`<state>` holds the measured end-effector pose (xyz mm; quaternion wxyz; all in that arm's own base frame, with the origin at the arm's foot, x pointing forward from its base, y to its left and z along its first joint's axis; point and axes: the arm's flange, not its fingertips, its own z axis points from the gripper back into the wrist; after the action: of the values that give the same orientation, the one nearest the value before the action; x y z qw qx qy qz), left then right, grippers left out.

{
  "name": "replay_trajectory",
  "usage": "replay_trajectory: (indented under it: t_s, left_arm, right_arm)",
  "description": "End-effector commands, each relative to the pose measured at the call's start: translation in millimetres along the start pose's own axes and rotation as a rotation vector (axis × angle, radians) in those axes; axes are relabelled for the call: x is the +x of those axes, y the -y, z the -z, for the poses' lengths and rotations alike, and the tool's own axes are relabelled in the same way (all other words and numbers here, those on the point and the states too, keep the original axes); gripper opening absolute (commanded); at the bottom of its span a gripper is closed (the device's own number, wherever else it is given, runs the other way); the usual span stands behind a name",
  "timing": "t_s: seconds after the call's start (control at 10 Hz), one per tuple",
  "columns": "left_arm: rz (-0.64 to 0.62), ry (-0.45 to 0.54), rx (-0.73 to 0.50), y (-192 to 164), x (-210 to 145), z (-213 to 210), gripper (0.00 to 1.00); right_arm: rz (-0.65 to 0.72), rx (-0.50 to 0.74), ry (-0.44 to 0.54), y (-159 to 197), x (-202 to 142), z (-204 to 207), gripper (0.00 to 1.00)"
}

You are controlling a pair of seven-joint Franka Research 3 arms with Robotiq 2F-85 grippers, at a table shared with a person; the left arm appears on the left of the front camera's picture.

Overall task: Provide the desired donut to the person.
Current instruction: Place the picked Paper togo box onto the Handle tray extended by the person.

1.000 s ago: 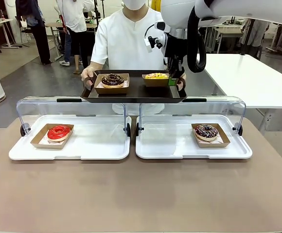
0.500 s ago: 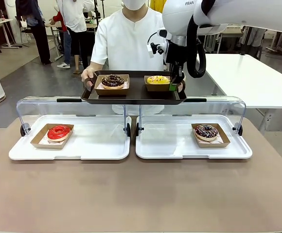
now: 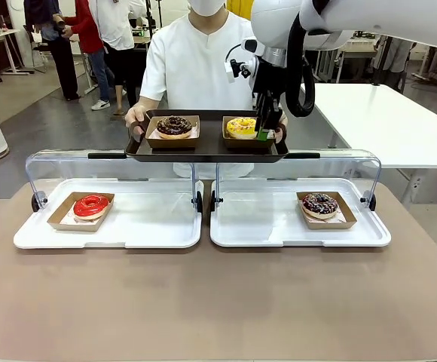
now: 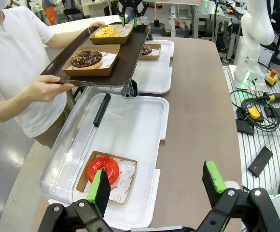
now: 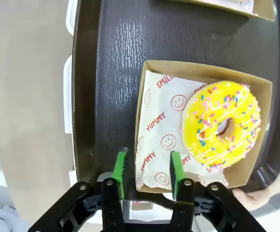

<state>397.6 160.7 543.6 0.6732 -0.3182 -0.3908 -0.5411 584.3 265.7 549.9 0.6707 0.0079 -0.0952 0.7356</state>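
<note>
On tray (image 3: 207,145): two donuts (image 3: 175,124).

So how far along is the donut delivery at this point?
Done: the yellow donut sits in its carton on the person's tray. In hand: the right gripper is open, its pads either side of the carton's rim. Left: drawing that arm clear. The left gripper hangs open, idle.

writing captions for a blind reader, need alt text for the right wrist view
From above, the right gripper stands with its green pads apart astride the edge of a brown cardboard tray holding a yellow sprinkled donut on smiley-print paper. It sits on a dark brown serving tray, over the tan table.
</note>
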Motion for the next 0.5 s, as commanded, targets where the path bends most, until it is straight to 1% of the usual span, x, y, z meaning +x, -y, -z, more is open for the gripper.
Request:
replay_trajectory:
  t_s: [0.0,0.4]
  left_arm:
    - [0.001,-0.013,-0.003,1.5,-0.3,-1.5,1.0]
    - [0.001,-0.013,-0.003,1.5,-0.3,-1.5,1.0]
  right_arm:
    - [-0.026,0.011,0.025,2.2,-3.8,-0.3,1.0]
    - [-0.036,0.02,0.035,1.6,-4.2,0.4,1.0]
